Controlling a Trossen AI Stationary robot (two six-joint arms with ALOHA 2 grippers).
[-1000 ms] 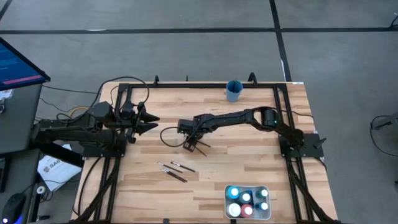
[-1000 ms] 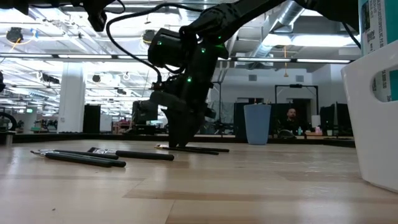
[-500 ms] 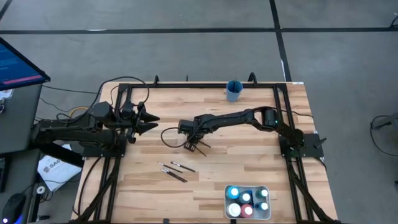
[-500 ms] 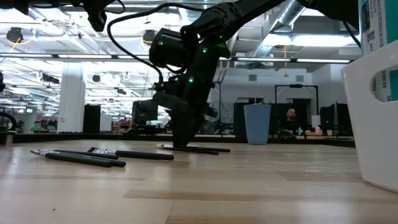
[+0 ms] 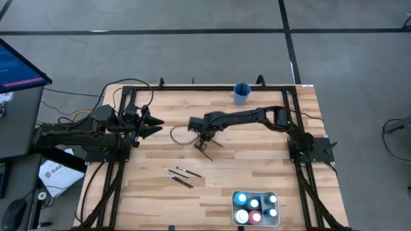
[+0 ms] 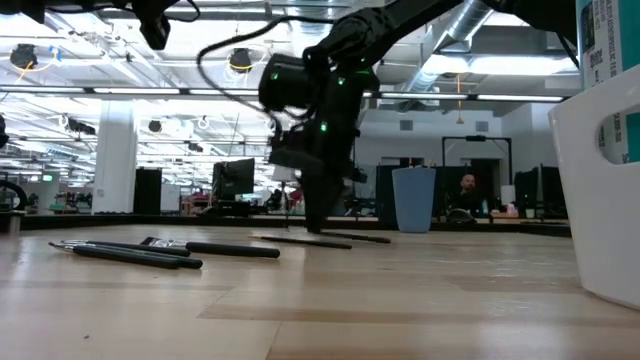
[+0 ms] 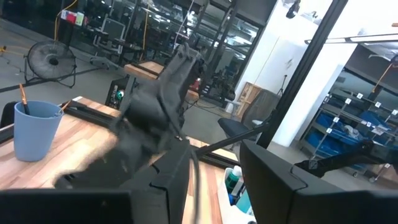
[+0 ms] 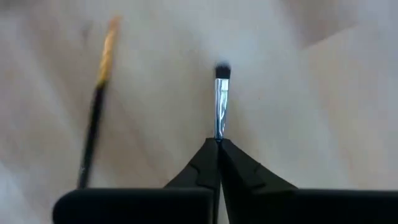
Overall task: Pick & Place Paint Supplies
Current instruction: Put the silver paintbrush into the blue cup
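Note:
My right gripper (image 5: pixel 201 142) stands over the middle of the table, pointing steeply down, shut on a thin paintbrush (image 8: pixel 219 102) with a silver ferrule and a dark tip. A second brush (image 8: pixel 96 118) with a golden tip lies on the wood beside it. Three more dark brushes (image 5: pixel 180 174) lie flat nearer the front edge. The paint bottles (image 5: pixel 255 206) stand in the white tray (image 5: pixel 277 221) at the front right. My left gripper (image 5: pixel 158 125) hovers at the table's left, open, pointing toward the right edge with nothing between its fingers. My right gripper pinches the paintbrush between its two fingertips (image 8: pixel 205 158), just behind the silver ferrule (image 8: pixel 219 127). The fingers come from above, slanting steeply down. The ferrule and dark tip (image 8: pixel 222 70) stick out past the fingertips. Whether the brush's handle end still rests on the wood I cannot tell.
A blue cup (image 5: pixel 242 94) stands at the table's far edge with two brushes in it (image 7: pixel 22 94). A dark rail (image 5: pixel 192 89) frames the tabletop. A cable loop (image 5: pixel 180 136) hangs by my right wrist. Bare wood lies between the brushes and the tray.
My right gripper has shut on the paintbrush and has moved a little up and toward the table's right and far edges, taking the brush along. The brush beside it has stayed on the wood.

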